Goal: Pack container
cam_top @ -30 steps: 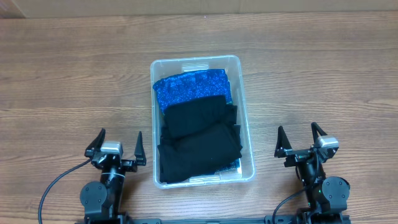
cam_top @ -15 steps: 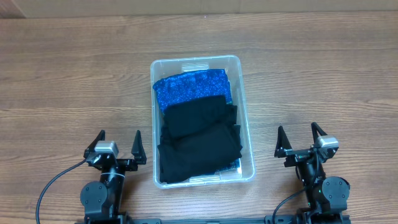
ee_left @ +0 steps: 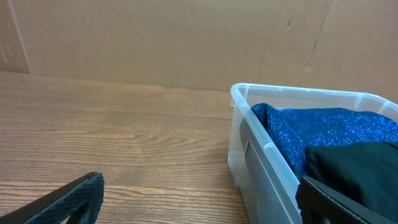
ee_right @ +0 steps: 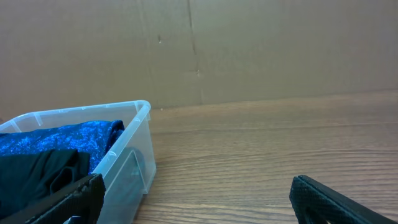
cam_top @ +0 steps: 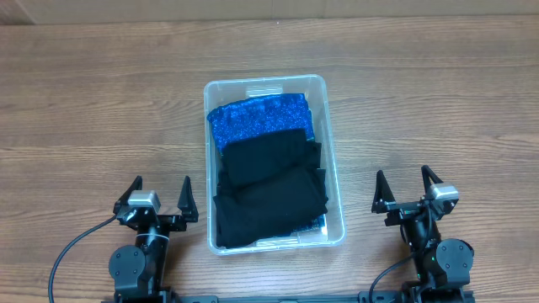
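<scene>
The clear plastic container (cam_top: pixel 332 151) stands mid-table. It holds a folded sparkly blue garment (cam_top: pixel 261 118) at the far end and black garments (cam_top: pixel 268 194) over the near part. My left gripper (cam_top: pixel 160 192) is open and empty, near the table's front edge, left of the container. My right gripper (cam_top: pixel 408 188) is open and empty, to the container's right. The left wrist view shows the container (ee_left: pixel 249 155) with the blue garment (ee_left: pixel 323 130) inside, at right. The right wrist view shows the container (ee_right: pixel 134 155) at left and my open fingers (ee_right: pixel 199 199).
A brown cardboard wall (ee_left: pixel 161 43) stands behind the wooden table (cam_top: pixel 101 101); it also shows in the right wrist view (ee_right: pixel 249 50). A cardboard corner (cam_top: pixel 17 10) sits at the far left.
The left gripper has turned slightly. Everything else is still.
</scene>
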